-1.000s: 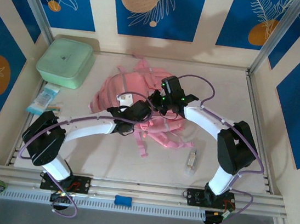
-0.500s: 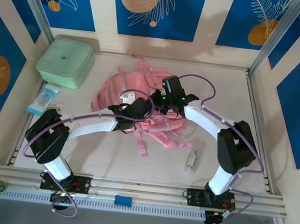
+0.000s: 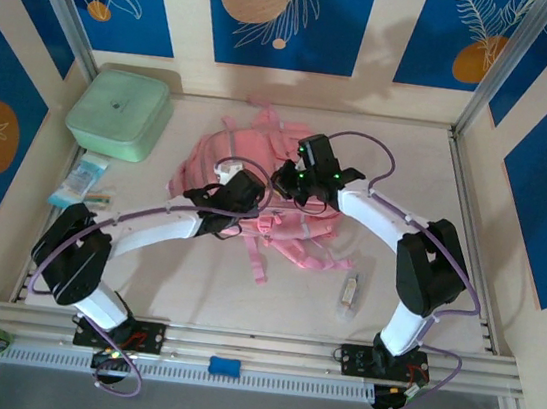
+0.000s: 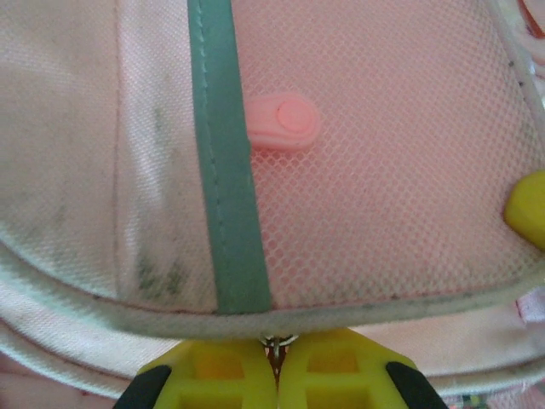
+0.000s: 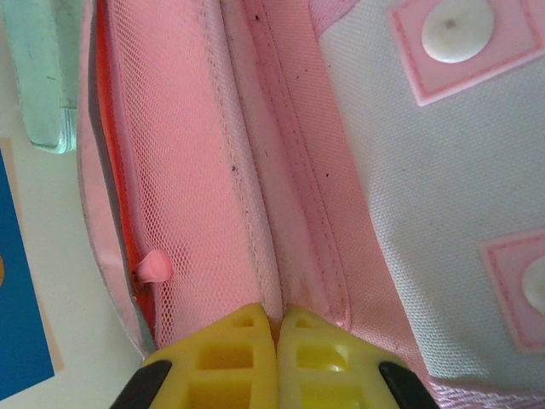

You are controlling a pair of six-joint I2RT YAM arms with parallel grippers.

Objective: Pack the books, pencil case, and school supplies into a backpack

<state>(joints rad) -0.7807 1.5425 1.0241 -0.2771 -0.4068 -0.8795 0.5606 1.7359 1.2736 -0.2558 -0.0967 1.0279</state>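
Counter [image 3: 289, 313]: one backpack [image 3: 204, 155], one wrapped stick [image 3: 349, 292]. Wrist views add: left pincer [image 4: 277, 362] clamped on zip ring [image 4: 278, 342], right pincer [image 5: 277, 328] pinching backpack seam.

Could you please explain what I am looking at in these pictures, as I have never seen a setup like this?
These are two robot arms bolted at the near edge of a table. The overhead picture looks down from above and behind them. The other two pictures come from a camera on each wrist, so the yellow blocks at the bottom are that arm's own fingers. On the table lie a pink backpack, a mint-green box, pale blue packets and a small wrapped stick. The left gripper is shut on a small metal ring at the backpack's edge, probably part of a zipper. The right gripper is shut on a fold of its pink fabric.
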